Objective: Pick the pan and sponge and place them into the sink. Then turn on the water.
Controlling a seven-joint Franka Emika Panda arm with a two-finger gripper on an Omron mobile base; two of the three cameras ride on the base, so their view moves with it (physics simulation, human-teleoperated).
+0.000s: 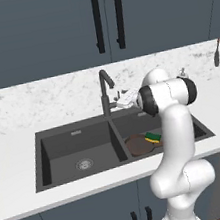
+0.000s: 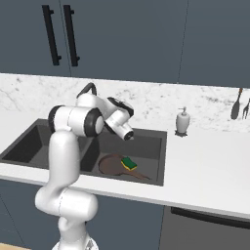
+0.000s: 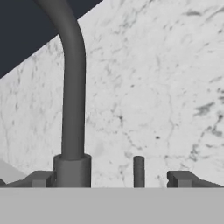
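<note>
The tool (image 3: 109,178) is reaching at the faucet (image 3: 72,96) with its tips spread and grasping nothing, a thin upright lever (image 3: 138,170) standing between them beside the faucet's base. To start the water, it is best nudging that lever squarely — not the spout. The pan (image 2: 113,164) and sponge (image 2: 129,163) are lying in the sink's (image 2: 161,156) right basin — sponge on pan.

Faucet neck (image 3: 72,87) blocks gripper (image 3: 109,178) left side; lever (image 3: 138,171) seemingly between fingertips.

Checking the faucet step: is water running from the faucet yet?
No, the faucet spout shows no stream above the sink.
</note>
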